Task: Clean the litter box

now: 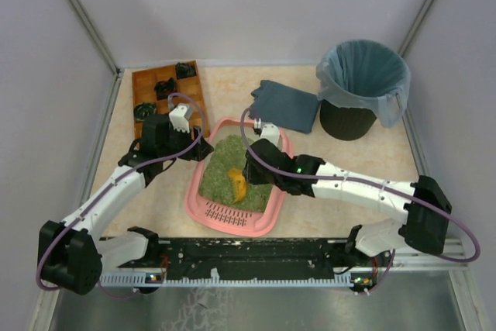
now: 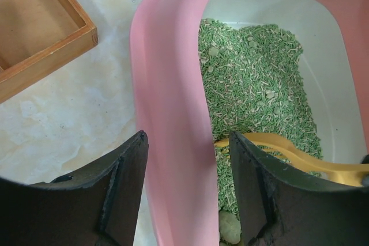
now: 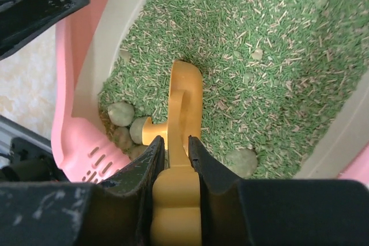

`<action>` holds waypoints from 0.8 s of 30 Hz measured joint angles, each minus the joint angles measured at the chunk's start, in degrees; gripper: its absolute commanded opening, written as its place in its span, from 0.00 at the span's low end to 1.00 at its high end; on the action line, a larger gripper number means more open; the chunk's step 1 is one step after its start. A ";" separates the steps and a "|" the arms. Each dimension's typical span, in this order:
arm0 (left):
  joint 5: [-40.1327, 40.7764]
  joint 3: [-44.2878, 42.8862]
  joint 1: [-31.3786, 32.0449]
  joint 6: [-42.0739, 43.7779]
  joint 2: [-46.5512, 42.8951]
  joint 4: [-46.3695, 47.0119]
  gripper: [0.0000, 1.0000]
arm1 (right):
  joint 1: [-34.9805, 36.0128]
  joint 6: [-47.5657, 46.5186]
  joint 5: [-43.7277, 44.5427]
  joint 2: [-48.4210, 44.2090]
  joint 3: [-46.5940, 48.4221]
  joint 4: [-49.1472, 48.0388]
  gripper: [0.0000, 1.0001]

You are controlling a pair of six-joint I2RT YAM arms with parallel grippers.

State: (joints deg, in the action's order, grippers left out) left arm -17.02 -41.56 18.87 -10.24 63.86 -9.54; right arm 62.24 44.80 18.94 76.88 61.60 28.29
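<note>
Litter box: pink tray, mid-table, slotted grille toward 6 o'clock, green litter spread over most of the floor.

Left gripper: at the box's 9 o'clock wall. Its jaws are apart and straddle the rim, one finger outside and one inside with a sliver of litter beside it. It is not clamped. It seems placed to steady the box against the scoop's push.

Right gripper: closed on the handle of the scoop. The blade is down in the litter near the grille end, among grey clumps, apparently to get under them.

Bin: lined, at 1 o'clock, the likely dump point.

Wooden tray: at 10 o'clock.

Cloth: beyond the box, toward 1 o'clock.
</note>
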 measured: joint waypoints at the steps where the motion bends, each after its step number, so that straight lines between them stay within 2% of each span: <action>1: -0.02 0.00 0.00 0.00 0.00 0.00 0.64 | 0.00 1.77 0.07 -0.15 -1.99 -2.08 0.00; 5: -0.20 -0.02 0.00 0.00 0.13 0.00 0.64 | -0.09 9.75 0.59 -2.19 -10.54 -11.74 0.00; 12: -0.52 -0.13 -0.02 0.02 0.74 -0.09 0.63 | -0.15 19.06 1.64 -2.58 -18.21 -25.05 0.00; 18: -1.16 -0.52 0.00 0.24 0.83 -0.17 0.63 | -0.15 23.82 1.42 0.98 -20.39 -33.20 0.00; 24: -1.36 -0.63 -0.02 0.50 0.83 -0.20 0.63 | -0.44 24.90 1.60 1.95 -20.90 -36.92 0.00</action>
State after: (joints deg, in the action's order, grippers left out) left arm -18.37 -42.19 18.85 -9.74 64.69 -9.74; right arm 61.80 69.69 20.53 78.83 40.71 -8.62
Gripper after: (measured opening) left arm 0.633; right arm 0.208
